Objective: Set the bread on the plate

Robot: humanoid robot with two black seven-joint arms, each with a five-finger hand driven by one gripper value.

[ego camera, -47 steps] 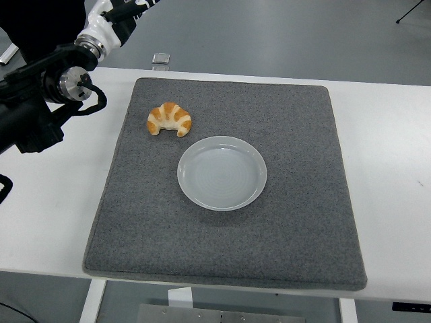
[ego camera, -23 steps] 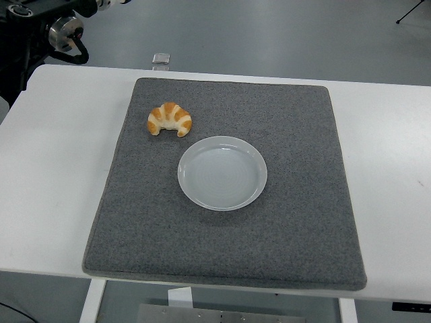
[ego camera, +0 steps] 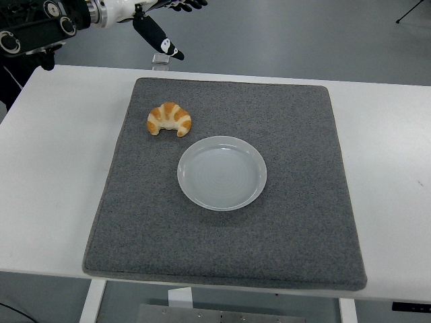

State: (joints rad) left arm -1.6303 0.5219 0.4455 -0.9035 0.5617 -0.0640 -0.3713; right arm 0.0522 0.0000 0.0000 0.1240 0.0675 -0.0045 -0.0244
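Since the earlier frames, my left arm has swung from the left edge up into the upper left corner of the frame, and the left hand (ego camera: pixel 161 27) now extends toward the centre top with its fingers (ego camera: pixel 160 39) spread and holding nothing.

Going by size: the white table (ego camera: pixel 54 168) carries a grey mat (ego camera: pixel 296 222) over most of its middle. On the mat, slightly left of centre, sits the plate (ego camera: pixel 222 173), with nothing on it. The bread (ego camera: pixel 170 119), a croissant, lies on the mat just up and left of the plate, close but not touching, its long axis roughly left to right with the horns pointing down-frame.

The relation that matters: the bread lies directly down-frame from the left hand, well apart. I see no right arm, so I judge the left hand the one to descend.
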